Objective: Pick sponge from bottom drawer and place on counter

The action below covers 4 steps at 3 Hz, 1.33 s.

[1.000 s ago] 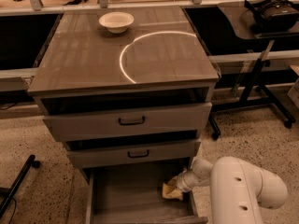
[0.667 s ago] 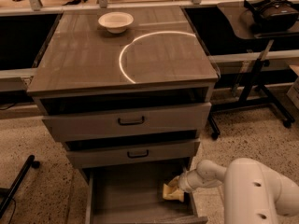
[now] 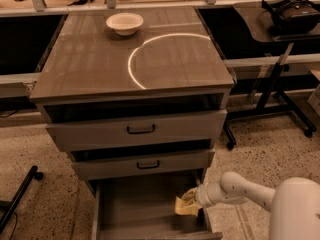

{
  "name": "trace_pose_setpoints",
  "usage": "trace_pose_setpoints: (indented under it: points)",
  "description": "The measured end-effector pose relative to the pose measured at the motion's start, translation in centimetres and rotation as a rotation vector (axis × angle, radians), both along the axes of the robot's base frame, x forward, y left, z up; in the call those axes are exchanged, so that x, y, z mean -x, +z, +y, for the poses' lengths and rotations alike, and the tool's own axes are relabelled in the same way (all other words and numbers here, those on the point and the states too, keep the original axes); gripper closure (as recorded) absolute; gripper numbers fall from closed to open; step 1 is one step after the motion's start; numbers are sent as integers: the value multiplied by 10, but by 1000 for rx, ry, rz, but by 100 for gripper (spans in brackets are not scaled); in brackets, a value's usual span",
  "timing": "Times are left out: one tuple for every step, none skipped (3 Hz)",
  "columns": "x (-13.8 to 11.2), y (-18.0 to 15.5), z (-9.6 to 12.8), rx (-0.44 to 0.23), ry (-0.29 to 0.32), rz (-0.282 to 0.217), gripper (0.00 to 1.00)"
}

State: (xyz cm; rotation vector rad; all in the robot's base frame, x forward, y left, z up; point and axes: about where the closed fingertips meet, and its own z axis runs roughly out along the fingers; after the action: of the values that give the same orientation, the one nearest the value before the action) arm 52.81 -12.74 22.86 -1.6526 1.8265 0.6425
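You've got dim, warm light from overhead. Pale glare streaks cross the glossy surface at upper middle, and the white arc reads brightest. The drawer gaps are near black. The end effector sits lower right, closed on the sponge in the shaded bottom drawer.

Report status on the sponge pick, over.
Status: tool low in bottom drawer, right side, at the sponge. Sponge in drawer, not yet on counter. Cream bowl on counter's far end.
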Motion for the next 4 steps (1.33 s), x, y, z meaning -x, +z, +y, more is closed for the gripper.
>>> trace_pose_setpoints:
  points:
    - [5, 24, 0, -30, 30, -43, 100]
    - [9, 52, -2, -77, 80, -81, 100]
    - [9, 55, -1, -76, 84, -86, 100]
    - [11, 89, 6, -56, 132, -136, 100]
